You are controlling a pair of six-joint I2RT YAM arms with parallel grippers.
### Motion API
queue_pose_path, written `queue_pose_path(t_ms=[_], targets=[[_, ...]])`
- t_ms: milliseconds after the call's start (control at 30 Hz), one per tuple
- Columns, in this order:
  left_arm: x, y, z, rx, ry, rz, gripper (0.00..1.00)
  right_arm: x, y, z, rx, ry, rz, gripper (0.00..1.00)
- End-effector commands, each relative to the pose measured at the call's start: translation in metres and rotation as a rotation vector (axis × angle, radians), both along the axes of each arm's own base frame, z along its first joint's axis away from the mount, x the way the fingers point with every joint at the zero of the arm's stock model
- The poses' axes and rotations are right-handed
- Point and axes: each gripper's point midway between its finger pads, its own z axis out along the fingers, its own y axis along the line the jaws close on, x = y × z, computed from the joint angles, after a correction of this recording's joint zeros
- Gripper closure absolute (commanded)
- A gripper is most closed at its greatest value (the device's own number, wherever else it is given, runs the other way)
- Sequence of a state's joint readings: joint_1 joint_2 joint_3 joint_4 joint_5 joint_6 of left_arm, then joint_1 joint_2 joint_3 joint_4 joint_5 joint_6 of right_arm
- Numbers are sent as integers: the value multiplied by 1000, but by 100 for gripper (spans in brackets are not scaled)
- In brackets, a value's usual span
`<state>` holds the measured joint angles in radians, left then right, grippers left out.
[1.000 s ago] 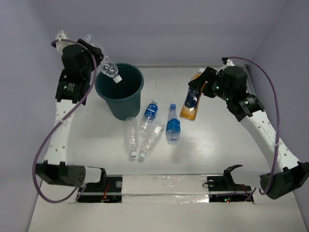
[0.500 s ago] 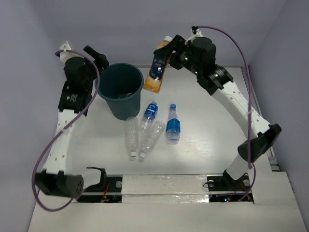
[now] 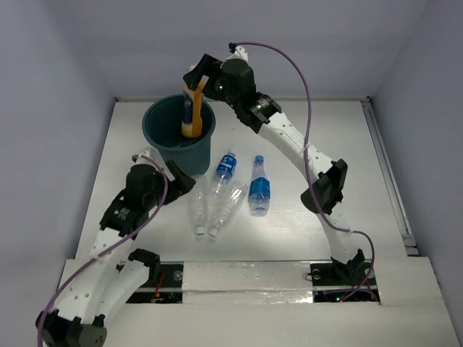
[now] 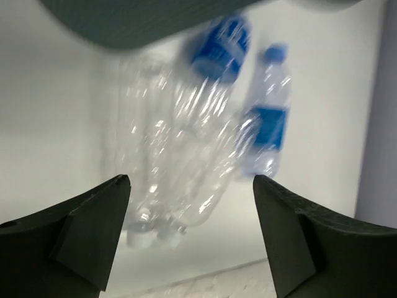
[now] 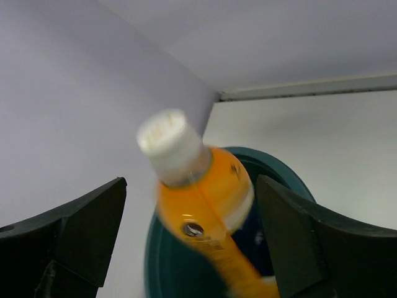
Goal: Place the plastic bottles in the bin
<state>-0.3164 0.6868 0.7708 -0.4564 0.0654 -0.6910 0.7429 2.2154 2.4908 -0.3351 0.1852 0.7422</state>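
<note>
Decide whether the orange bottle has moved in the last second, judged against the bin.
Yes. The orange bottle started well right of the bin and travelled left; now its lower end is inside the rim.

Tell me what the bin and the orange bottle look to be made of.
Bin: probably moulded plastic, even dark teal, dull sheen, rolled rim.
Orange bottle: probably glossy plastic with a white ribbed cap; whether the orange is wall or contents is unclear.

Looks bright and cool under even overhead light, throws only soft shadows on the white table (image 3: 383, 181), reads sharp from above, yet smears in both wrist views, streaking the clear bottles (image 4: 167, 155) with glints and ghosting the orange bottle (image 5: 208, 192).
</note>
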Motion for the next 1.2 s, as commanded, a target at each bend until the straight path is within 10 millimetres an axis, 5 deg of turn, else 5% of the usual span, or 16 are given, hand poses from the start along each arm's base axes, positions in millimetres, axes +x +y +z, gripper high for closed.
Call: queue_pose_path(t_ms=[0,67,233,267,333,400,467,533,567,667,800,967,1167], targets=[[-21,-23,-48,-53,173,-102,22,-6,-2,21,-16,-68,-31,8],[-19,-26,-71,-35,227,-105,18,-8,-6,24,-27,-81,-37,2],[7,-32,-88,7,225,-107,14,-39,-41,55,-52,-131,-49,2],[11,-34,-92,9,231,-113,14,-44,-51,57,-69,-142,-64,5],[20,-38,-104,20,256,-115,14,-57,-68,48,-86,-126,-84,31],[28,-39,-119,53,274,-108,14,-81,-94,17,-121,-98,-89,66],[34,-33,-130,97,289,-86,15,-106,-116,-28,-173,-34,-78,70],[39,-30,-145,134,318,-77,17,-118,-131,-63,-215,27,-76,63],[39,-27,-156,169,344,-66,18,-124,-145,-108,-272,105,-84,46],[43,-23,-168,205,353,-49,26,-137,-164,-149,-265,211,-60,21],[41,-20,-181,235,392,-41,54,-137,-183,-219,-359,366,-38,6],[26,-25,-153,213,352,-52,67,-129,-177,-285,-485,500,22,6],[-5,-39,-76,93,248,-110,69,-116,-185,-332,-582,606,-1,9]])
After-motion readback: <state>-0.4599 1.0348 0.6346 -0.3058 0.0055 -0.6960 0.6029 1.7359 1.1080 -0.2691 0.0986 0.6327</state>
